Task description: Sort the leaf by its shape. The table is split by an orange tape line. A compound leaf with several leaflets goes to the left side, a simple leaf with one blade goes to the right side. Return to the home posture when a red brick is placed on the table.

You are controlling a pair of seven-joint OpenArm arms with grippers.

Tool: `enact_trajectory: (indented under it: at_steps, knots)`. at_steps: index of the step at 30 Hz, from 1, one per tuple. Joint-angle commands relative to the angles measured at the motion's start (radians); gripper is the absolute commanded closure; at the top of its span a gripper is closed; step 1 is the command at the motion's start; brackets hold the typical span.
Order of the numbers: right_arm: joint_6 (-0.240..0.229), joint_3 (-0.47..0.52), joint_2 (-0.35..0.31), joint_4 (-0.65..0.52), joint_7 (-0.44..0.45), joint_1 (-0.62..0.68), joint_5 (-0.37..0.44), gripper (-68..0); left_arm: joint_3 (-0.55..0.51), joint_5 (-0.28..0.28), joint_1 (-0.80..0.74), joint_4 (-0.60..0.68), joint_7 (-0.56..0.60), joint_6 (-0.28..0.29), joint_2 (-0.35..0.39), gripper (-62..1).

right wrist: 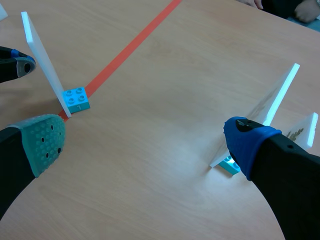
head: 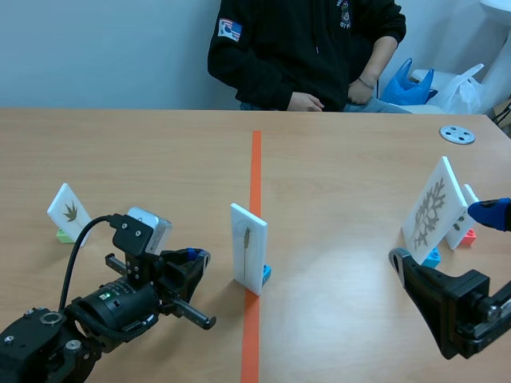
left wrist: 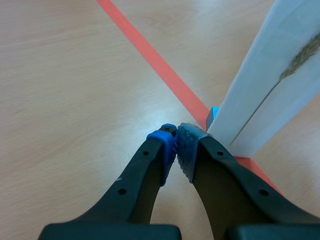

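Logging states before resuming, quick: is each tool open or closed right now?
Left tool: closed, holding nothing.
Right tool: open, holding nothing.

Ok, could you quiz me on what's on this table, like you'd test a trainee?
1. True or false: the left gripper is gripping the middle card.
2. What colour is the brick under the middle card? A green, B blue, C red.
3. How many cards stand wholly left of the orange tape line?
Key: 1 false, its fingers meet on nothing, beside the card. 2 B. 3 one, the far-left card.
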State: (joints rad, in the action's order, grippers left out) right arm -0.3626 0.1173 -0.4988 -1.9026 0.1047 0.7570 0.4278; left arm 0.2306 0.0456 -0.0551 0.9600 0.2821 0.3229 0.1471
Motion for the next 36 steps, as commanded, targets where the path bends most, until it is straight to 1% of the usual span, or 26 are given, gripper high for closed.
enact_trajectory:
  at_steps: [1, 11, 16, 19, 24, 27, 31, 34, 36]
  knots:
    - [0.000, 0.006, -0.005, -0.019, 0.014, -0.012, 0.006, -67.9, -0.005, 0.009, 0.008, 0.020, 0.017, 0.002, 0.001, -4.0]
    - [0.000, 0.006, -0.005, -0.019, 0.014, -0.012, 0.006, -67.9, -0.005, 0.010, 0.006, 0.020, 0.017, 0.003, 0.006, -4.1]
    - [0.000, 0.006, -0.005, -0.019, 0.014, -0.012, 0.006, -67.9, -0.006, 0.013, -0.021, 0.061, 0.013, 0.009, 0.035, -4.0]
    - [0.000, 0.006, -0.005, -0.019, 0.014, -0.012, 0.006, -67.9, -0.008, 0.014, -0.065, 0.124, 0.012, 0.013, 0.068, -4.0]
    - [0.000, 0.006, -0.005, -0.019, 0.014, -0.012, 0.006, -67.9, -0.011, 0.014, -0.175, 0.269, 0.008, 0.013, 0.145, -4.1]
    - [0.000, 0.006, -0.005, -0.019, 0.014, -0.012, 0.006, -67.9, -0.039, 0.018, -0.255, 0.362, 0.006, 0.013, 0.189, -4.1]
    - [0.000, 0.006, -0.005, -0.019, 0.014, -0.012, 0.006, -67.9, -0.100, 0.021, -0.370, 0.494, 0.006, 0.014, 0.239, -4.1]
    - [0.000, 0.006, -0.005, -0.019, 0.014, -0.012, 0.006, -67.9, -0.154, 0.029, -0.455, 0.591, 0.006, 0.039, 0.275, -4.1]
    - [0.000, 0.006, -0.005, -0.019, 0.014, -0.012, 0.006, -67.9, -0.193, 0.052, -0.510, 0.650, 0.005, 0.068, 0.295, -4.1]
